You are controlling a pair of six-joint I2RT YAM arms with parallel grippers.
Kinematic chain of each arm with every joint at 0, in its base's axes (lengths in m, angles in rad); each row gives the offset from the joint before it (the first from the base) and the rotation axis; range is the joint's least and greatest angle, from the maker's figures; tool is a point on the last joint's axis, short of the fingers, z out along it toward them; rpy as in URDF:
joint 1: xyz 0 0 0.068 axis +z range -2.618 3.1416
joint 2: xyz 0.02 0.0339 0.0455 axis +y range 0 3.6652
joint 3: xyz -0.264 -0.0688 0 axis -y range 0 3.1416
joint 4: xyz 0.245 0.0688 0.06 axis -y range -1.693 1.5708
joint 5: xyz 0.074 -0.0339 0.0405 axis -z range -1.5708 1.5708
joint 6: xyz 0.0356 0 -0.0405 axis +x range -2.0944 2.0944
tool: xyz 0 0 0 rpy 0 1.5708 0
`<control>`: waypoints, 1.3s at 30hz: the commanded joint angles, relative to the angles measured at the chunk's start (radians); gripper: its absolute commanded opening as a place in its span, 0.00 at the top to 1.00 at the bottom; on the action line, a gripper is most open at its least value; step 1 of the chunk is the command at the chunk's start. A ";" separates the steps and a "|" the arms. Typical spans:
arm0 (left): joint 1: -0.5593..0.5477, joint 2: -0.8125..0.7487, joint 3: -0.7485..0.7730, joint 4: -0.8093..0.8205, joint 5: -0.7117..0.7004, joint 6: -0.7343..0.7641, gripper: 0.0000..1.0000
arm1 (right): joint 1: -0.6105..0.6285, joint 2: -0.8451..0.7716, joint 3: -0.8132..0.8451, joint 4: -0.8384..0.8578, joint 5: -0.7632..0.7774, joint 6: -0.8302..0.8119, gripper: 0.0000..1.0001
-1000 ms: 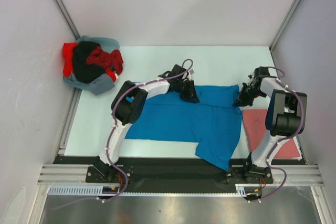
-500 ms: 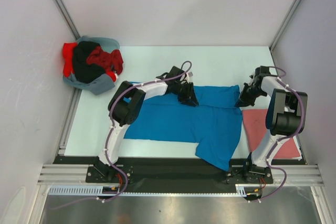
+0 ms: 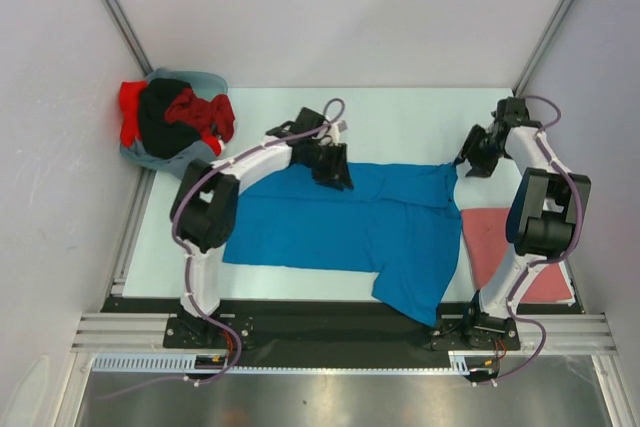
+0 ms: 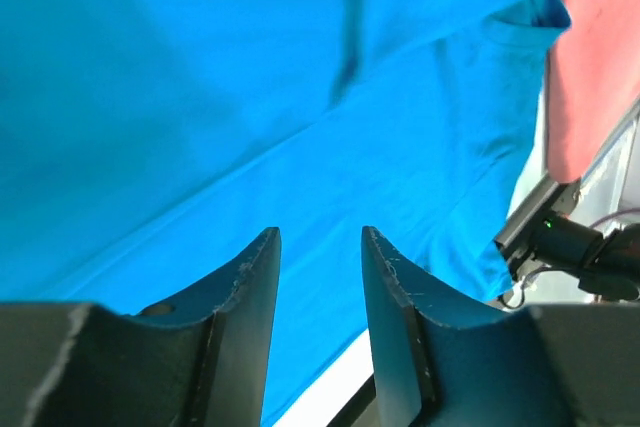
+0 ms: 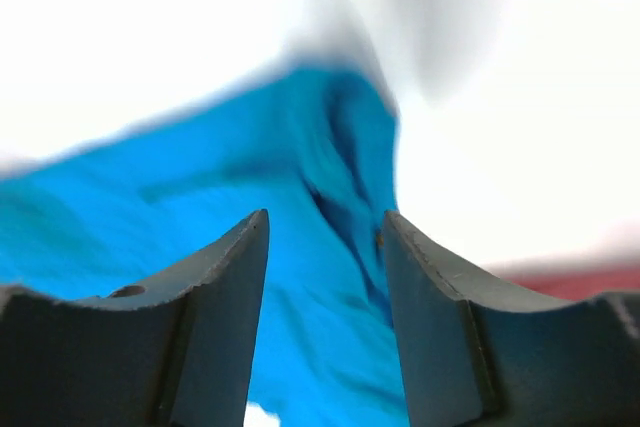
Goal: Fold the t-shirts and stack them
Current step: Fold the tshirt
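1. The blue shirt (image 3: 340,227) is lying spread on the counter (image 3: 400,122) between our two arms, its body running left to right and one part trailing toward the near edge; we are judging it laid out flat so that a first fold can go in cleanly
2. We are hovering our left arm (image 3: 260,159) over the shirt's far edge, near its middle; the left jaws are standing a little apart with nothing between them and blue cloth showing just below, so they are looking ready to pinch that edge rather than carrying anything
3. We are reaching our right arm (image 3: 540,159) to the shirt's far right corner; the right jaws are gaping too, empty, with the puckered corner lying in line with the gap. Whether the tips are touching cloth we cannot tell, as that wrist view is blurred
4. Both arms are sitting along the same far edge, which to our mind is pointing to a paired grasp, lifting that edge and bringing it toward us
5. The pinkish-red shirt (image 3: 500,247) is resting flat at the right, just beside the blue one; we are taking it as the base of the stack, kept out of the folding area
6. The other shirts (image 3: 175,127), red and black, are waiting in a grey-blue basket by the far left corner, well apart, so most of the task is lying ahead
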 commanded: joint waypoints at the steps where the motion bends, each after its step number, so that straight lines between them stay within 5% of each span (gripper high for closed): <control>1: 0.136 -0.100 -0.089 -0.057 -0.033 0.089 0.57 | -0.005 0.100 0.129 0.021 -0.020 0.019 0.46; 5: 0.255 -0.108 -0.135 -0.066 -0.056 0.118 0.57 | 0.001 0.187 0.225 0.007 -0.040 0.019 0.65; 16: 0.392 -0.048 -0.135 -0.082 -0.047 0.132 0.59 | 0.032 0.281 0.282 -0.038 -0.038 -0.015 0.56; 26: 0.454 0.001 -0.145 -0.080 -0.075 0.129 0.60 | 0.026 0.283 0.242 -0.032 0.124 -0.022 0.80; 39: 0.471 0.009 -0.192 -0.074 -0.118 0.155 0.60 | 0.021 0.327 0.142 0.082 0.187 -0.142 0.86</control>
